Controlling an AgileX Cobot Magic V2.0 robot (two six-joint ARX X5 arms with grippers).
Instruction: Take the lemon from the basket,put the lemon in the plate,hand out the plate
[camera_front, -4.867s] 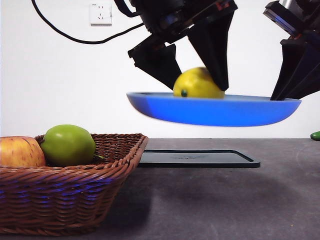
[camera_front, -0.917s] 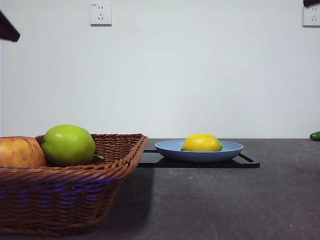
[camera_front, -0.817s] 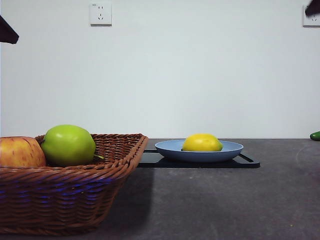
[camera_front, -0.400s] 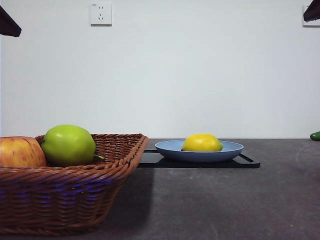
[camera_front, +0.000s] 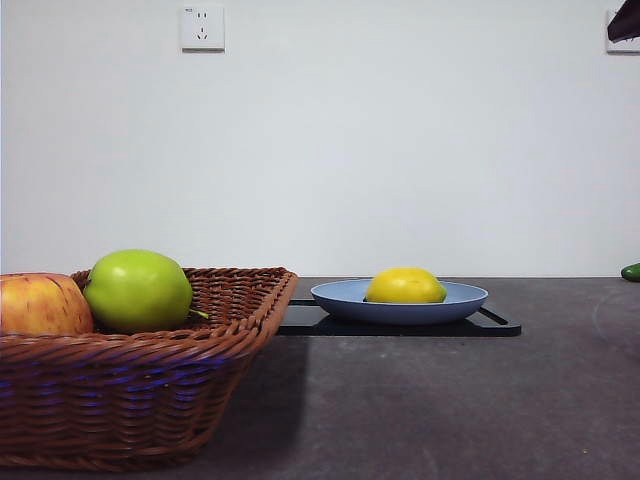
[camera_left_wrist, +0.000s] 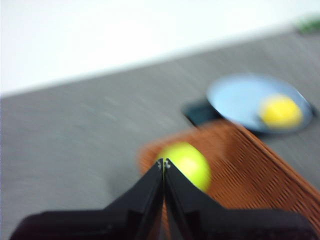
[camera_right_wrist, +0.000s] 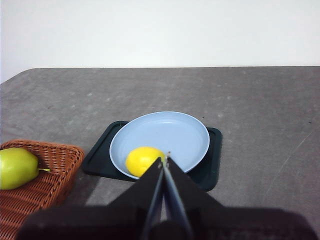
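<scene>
The yellow lemon (camera_front: 405, 286) lies in the blue plate (camera_front: 340, 296), which rests on a flat black tray (camera_front: 400, 322) at mid table. They also show in the right wrist view, the lemon (camera_right_wrist: 142, 160) on the plate (camera_right_wrist: 170, 132), and blurred in the left wrist view, the lemon (camera_left_wrist: 280, 111) on the plate (camera_left_wrist: 240, 97). The brown wicker basket (camera_front: 150, 385) stands at the front left. My left gripper (camera_left_wrist: 163, 162) is shut and empty, high above the basket (camera_left_wrist: 250, 170). My right gripper (camera_right_wrist: 164, 160) is shut and empty, raised on the near side of the plate; a black tip (camera_front: 624, 22) shows at the top right corner.
A green apple (camera_front: 137, 291) and a red-yellow apple (camera_front: 40, 305) lie in the basket. A small green thing (camera_front: 631, 271) sits at the far right edge of the table. A wall socket (camera_front: 202, 27) is on the white wall.
The plate with the lemon, held up by the right gripper 4.3 s ago, now rests on the black tray. Since then both arms have drawn back upward; the left tip has left the front view.
</scene>
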